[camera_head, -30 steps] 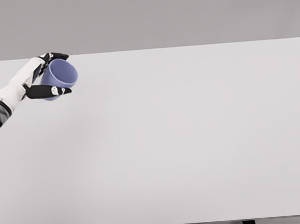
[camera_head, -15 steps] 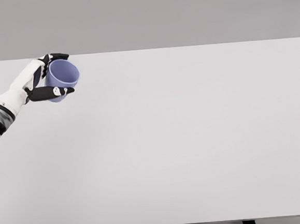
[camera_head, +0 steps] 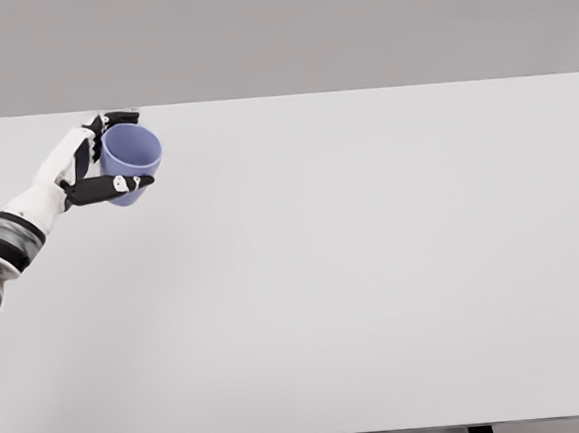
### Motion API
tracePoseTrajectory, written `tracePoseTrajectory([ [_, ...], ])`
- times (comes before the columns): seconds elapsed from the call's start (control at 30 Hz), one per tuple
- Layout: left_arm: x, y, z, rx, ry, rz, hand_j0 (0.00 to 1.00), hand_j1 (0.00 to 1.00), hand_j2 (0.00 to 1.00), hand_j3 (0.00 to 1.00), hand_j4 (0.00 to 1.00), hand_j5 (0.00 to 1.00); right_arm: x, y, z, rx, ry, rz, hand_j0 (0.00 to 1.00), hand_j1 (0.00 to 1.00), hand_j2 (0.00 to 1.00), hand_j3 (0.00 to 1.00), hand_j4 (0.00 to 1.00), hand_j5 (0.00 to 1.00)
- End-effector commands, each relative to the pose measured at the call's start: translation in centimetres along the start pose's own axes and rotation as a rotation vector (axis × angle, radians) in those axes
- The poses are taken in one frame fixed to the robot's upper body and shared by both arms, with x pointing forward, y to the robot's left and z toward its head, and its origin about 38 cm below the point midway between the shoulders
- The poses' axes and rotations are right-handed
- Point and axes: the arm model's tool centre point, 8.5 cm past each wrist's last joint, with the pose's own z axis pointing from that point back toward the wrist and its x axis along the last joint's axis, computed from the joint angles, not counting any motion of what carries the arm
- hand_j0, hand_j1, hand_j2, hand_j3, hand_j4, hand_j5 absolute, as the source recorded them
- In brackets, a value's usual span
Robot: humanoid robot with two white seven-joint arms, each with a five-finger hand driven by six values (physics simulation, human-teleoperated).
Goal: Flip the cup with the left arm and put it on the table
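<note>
blue cup [camera_head: 131,163] (mouth tilted toward camera) gripped by left hand [camera_head: 87,164] over white table [camera_head: 354,272].

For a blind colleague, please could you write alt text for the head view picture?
The left robot hand grips a blue cup at the far left of a large white table, the cup tilted so its open mouth faces the camera. The white arm enters from the lower left; nothing else shows on the table.
</note>
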Motion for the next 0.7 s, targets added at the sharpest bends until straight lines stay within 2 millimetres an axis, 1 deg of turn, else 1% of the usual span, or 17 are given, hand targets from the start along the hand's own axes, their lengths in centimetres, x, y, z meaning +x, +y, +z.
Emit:
tracePoseTrajectory([
  [0.0,0.2,0.2,0.0,0.010,-0.018,0.007,0.78,0.78,0.78,0.78,0.78,0.78,0.0,0.0,0.0,0.000,0.000,0.001,1.00,1.00,1.00,1.00,1.00,1.00],
  [0.07,0.1,-0.1,-0.1,0.010,-0.020,0.017,0.79,0.79,0.79,0.79,0.79,0.79,0.0,0.0,0.0,0.000,0.000,0.000,1.00,1.00,1.00,1.00,1.00,1.00],
  [0.17,-0.6,-0.2,0.0,0.017,-0.021,0.031,0.79,0.79,0.79,0.79,0.79,0.79,0.0,0.0,0.0,0.000,0.000,0.001,1.00,1.00,1.00,1.00,1.00,1.00],
  [0.23,-0.6,-0.2,0.0,0.021,-0.024,0.034,0.79,0.79,0.79,0.79,0.79,0.79,0.0,0.0,0.0,0.000,0.000,0.001,1.00,1.00,1.00,1.00,1.00,1.00],
  [0.47,-1.6,-1.0,0.1,0.026,-0.022,0.070,0.79,0.79,0.79,0.79,0.79,0.79,0.0,0.0,0.0,0.000,0.000,0.001,1.00,1.00,1.00,1.00,1.00,1.00],
  [0.5,-1.8,-0.9,0.3,0.033,-0.018,0.073,0.79,0.79,0.79,0.79,0.79,0.79,0.0,0.0,0.0,0.000,0.000,0.000,1.00,1.00,1.00,1.00,1.00,1.00],
  [0.67,-2.4,-1.3,0.4,0.047,-0.011,0.108,0.79,0.79,0.79,0.79,0.79,0.79,0.0,0.0,0.0,0.000,0.000,0.000,1.00,1.00,1.00,1.00,1.00,1.00],
])
